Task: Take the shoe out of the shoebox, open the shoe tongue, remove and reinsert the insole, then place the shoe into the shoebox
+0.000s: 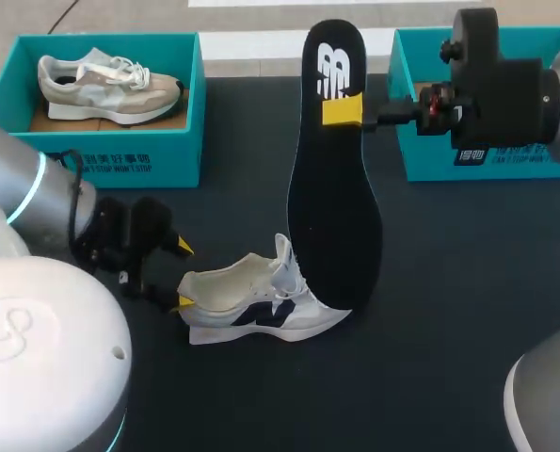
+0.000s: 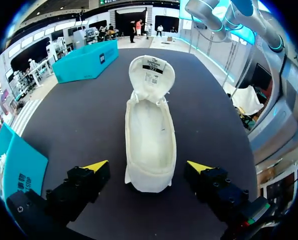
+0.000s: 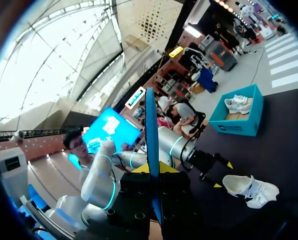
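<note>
White fabric sneaker [image 1: 261, 306] lies out on the dark table [image 1: 449, 282], tongue open. Above it, the right gripper [image 1: 344, 111] pinches the removed black foam insole [image 1: 336, 207]. The left gripper [image 1: 181, 275] gapes around the sneaker's heel. Reinsertion and boxing remain.

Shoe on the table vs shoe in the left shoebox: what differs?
Table shoe is white with dark trim; boxed shoe is grey and beige. Table shoe has its tongue pulled open and its insole out, in the right claw; boxed shoe is laced shut. Both are low sneakers, upright on their soles.
</note>
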